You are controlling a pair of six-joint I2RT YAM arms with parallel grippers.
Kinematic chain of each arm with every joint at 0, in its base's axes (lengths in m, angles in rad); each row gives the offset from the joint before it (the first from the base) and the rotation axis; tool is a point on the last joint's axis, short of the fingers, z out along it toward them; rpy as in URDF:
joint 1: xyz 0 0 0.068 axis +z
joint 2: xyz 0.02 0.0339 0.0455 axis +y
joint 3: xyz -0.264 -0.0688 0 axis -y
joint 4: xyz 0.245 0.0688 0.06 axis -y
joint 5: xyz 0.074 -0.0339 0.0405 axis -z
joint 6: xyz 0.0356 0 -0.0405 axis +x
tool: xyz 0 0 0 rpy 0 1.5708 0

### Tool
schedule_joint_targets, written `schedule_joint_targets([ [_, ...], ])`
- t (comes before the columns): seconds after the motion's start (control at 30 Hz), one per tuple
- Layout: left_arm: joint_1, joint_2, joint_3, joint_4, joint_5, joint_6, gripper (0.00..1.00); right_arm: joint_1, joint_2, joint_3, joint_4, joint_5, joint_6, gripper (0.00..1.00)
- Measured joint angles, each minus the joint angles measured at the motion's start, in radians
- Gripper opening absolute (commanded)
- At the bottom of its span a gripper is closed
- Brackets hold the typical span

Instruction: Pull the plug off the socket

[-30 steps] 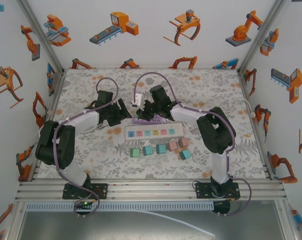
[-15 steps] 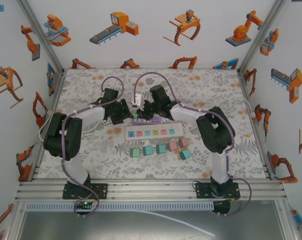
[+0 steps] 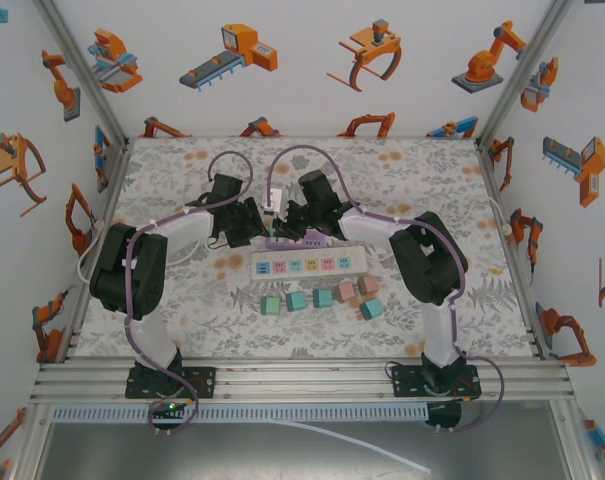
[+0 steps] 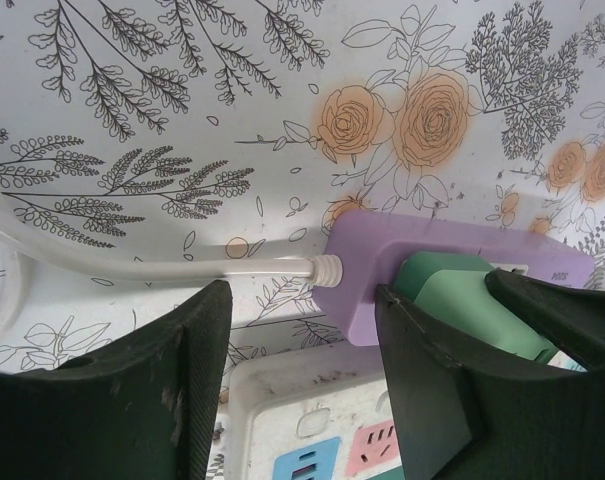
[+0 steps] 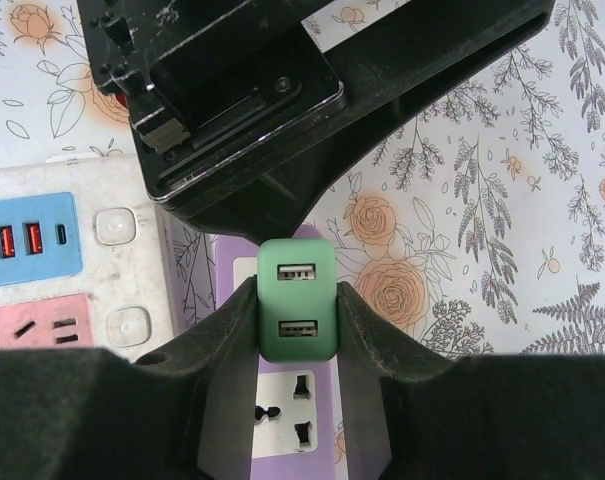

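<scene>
Currently left end effector (image 4: 300, 330) is sitting narrow at the cabled end of the purple rectangular plastic socket strip (image 4: 362, 250), one finger overlapping it; can't tell if it's gripping. Green rounded plastic USB plug (image 5: 297, 270) is sitting in that strip on the floral surface (image 4: 132, 120), right end effector (image 5: 297, 300) clamping its sides.
</scene>
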Motion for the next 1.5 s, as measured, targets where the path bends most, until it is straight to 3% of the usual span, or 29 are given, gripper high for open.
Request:
schedule_joint_targets([
  [0.67, -0.015, -0.004, 0.001, -0.002, -0.034, 0.0, 0.55, -0.005, -0.006, -0.005, 0.025, 0.0, 0.082, 0.19],
  [1.1, -0.032, -0.026, -0.002, -0.036, -0.06, 0.002, 0.57, -0.005, -0.14, -0.053, 0.104, -0.001, 0.107, 0.19],
  [1.3, -0.034, -0.072, -0.014, -0.08, -0.059, 0.026, 0.59, -0.005, -0.252, -0.15, 0.137, 0.072, 0.235, 0.18],
  [1.5, -0.035, -0.203, -0.025, -0.071, -0.012, 0.068, 0.66, -0.005, -0.464, -0.257, 0.139, 0.242, 0.461, 0.15],
])
